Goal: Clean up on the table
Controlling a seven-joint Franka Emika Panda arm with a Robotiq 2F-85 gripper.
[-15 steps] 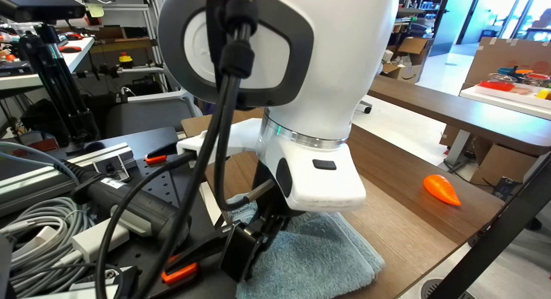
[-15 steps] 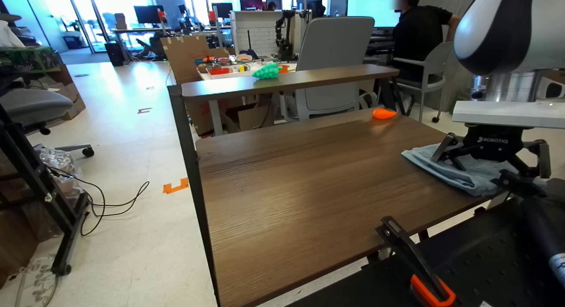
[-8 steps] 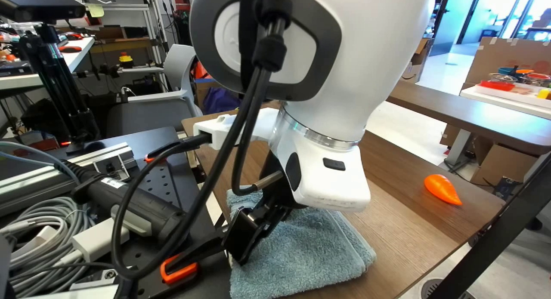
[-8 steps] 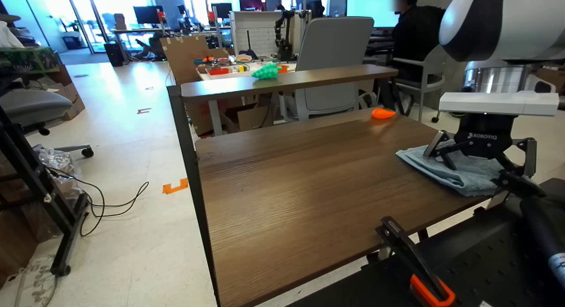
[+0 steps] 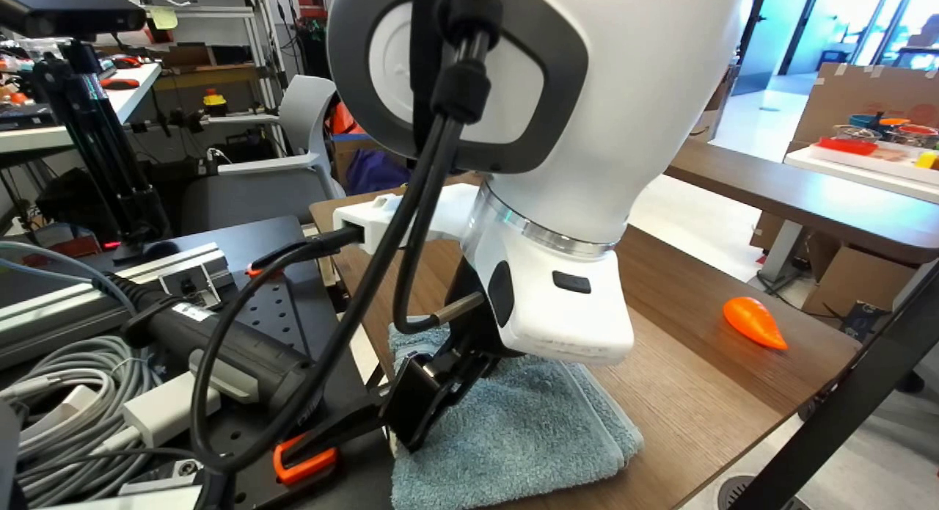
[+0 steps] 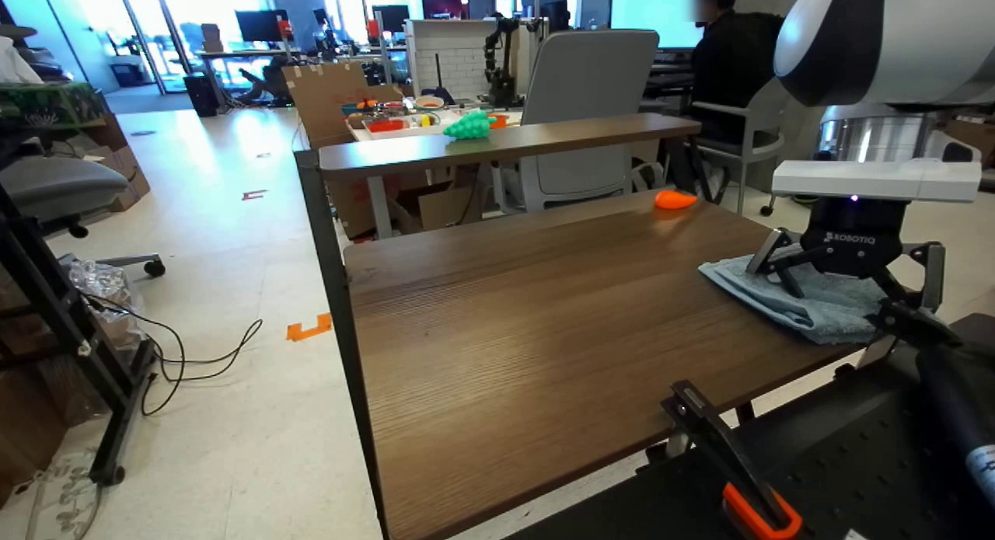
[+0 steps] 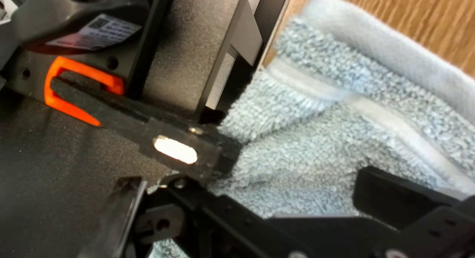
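In an exterior view, the table (image 6: 505, 353), a brown wood-grain top, fills the middle, with a folded light-blue towel (image 6: 836, 316) at its 3 o'clock and an orange teardrop-shaped object (image 6: 675, 200) at its 1 o'clock. The gripper (image 6: 845, 291) points down over the towel, fingers spread apart; whether they touch the cloth cannot be told. In the wrist view, one finger (image 7: 391, 195) shows against the towel and its opposite against a black workbench (image 7: 48, 169), while a black-and-orange clamp (image 7: 144, 128) lies at the gripper's 10 o'clock.
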